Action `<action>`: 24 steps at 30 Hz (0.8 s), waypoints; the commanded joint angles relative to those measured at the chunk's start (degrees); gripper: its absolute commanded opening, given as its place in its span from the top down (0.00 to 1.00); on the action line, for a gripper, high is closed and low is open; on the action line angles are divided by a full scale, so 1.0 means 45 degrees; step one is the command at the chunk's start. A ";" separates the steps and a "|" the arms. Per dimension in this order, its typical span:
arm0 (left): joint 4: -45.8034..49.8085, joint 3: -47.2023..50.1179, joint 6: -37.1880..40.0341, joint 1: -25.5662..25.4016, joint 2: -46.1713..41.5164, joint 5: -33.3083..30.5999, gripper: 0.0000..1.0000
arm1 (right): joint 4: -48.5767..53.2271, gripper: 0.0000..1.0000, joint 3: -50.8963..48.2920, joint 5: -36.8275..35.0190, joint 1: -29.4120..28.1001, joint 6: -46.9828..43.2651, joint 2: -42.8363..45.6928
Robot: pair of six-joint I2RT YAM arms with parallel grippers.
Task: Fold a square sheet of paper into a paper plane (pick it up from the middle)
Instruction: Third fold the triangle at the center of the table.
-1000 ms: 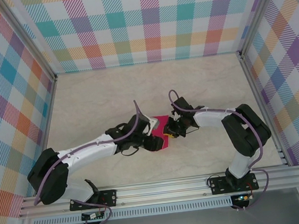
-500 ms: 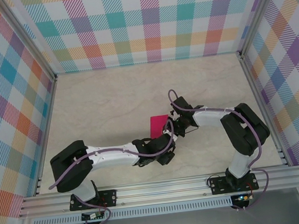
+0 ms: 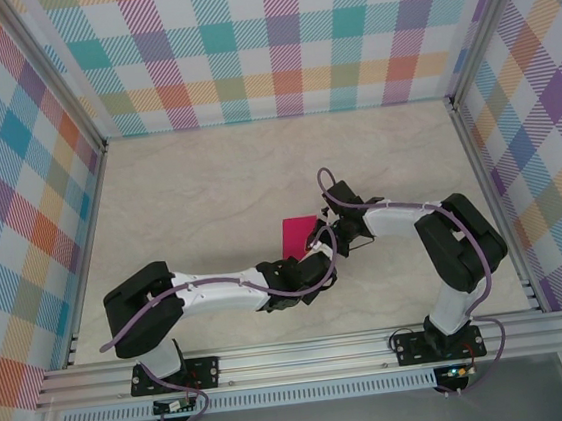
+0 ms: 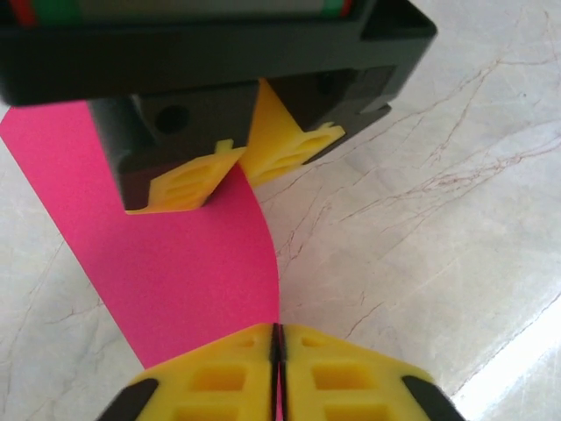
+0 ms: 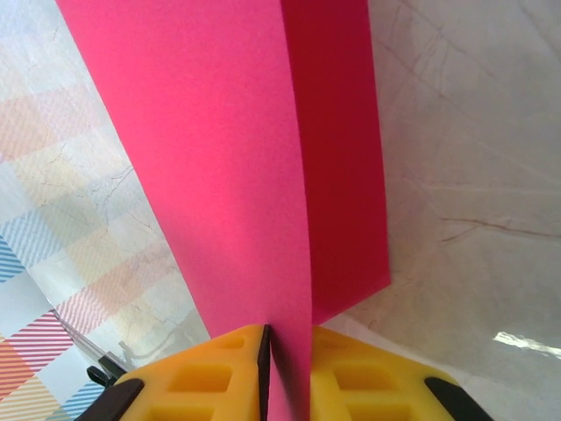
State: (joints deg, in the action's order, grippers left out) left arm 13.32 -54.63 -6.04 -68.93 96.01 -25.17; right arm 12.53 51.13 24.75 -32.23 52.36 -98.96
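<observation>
The square sheet of paper point(image 3: 296, 236) is magenta-pink and stands up off the table near the middle, bent over on itself. In the right wrist view the paper point(image 5: 219, 158) rises as two layers, one bright and one darker, out of my right gripper point(image 5: 287, 338), which is shut on it. My left gripper point(image 4: 278, 338) is shut, and the curved lower edge of the paper point(image 4: 184, 272) runs in between its yellow fingertips. From above, the left gripper point(image 3: 317, 264) sits just nearer than the right gripper point(image 3: 326, 238). The right gripper point(image 4: 238, 162) pinches the sheet's right edge.
The pale marble tabletop point(image 3: 208, 188) is enclosed by checked walls on three sides. An aluminium rail point(image 3: 306, 354) carrying both arm bases runs along the near edge. Open table lies behind and to the left of the paper.
My left arm turned and came down at the paper's near side, then shut on the sheet's edge. The right gripper kept its grip and barely moved.
</observation>
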 commanded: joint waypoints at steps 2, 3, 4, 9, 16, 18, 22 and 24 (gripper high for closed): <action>-0.0053 -0.0008 0.0113 -0.0021 -0.0593 -0.0387 1.00 | 0.0390 0.81 0.0183 0.0240 0.0111 -0.0382 0.0242; -0.0067 -0.0008 0.0113 0.0050 -0.0609 -0.0314 1.00 | 0.0441 0.81 0.0197 0.0224 0.0129 -0.0402 0.0313; -0.0070 0.0010 0.0112 0.0118 -0.0659 -0.0133 1.00 | 0.0545 0.80 0.0218 0.0178 0.0146 -0.0456 0.0383; -0.0200 0.0419 0.0039 0.0683 -0.1299 0.1393 1.00 | 0.1274 0.72 0.0296 -0.0463 0.0405 -0.0833 0.1232; -0.0266 0.1043 -0.0159 0.2048 -0.2175 0.4325 1.00 | 0.1936 0.73 0.1135 -0.1016 0.0619 -0.1569 0.1547; -0.0285 0.1147 -0.0127 0.2318 -0.2281 0.4969 1.00 | 0.1671 0.77 0.1398 -0.0693 0.0619 -0.1664 0.1165; -0.0131 0.1135 -0.0030 0.2894 -0.2224 0.6007 1.00 | 0.2040 0.82 0.2344 -0.0666 0.0610 -0.1951 0.0284; -0.0127 0.1143 -0.0017 0.3115 -0.2223 0.6381 1.00 | 0.1923 0.82 0.2608 -0.0479 0.0600 -0.2156 -0.0066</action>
State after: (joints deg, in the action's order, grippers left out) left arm 12.97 -50.04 -6.35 -56.29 87.11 -1.93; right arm 19.66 60.99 21.23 -29.50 45.28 -97.06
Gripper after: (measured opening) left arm 0.046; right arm 0.178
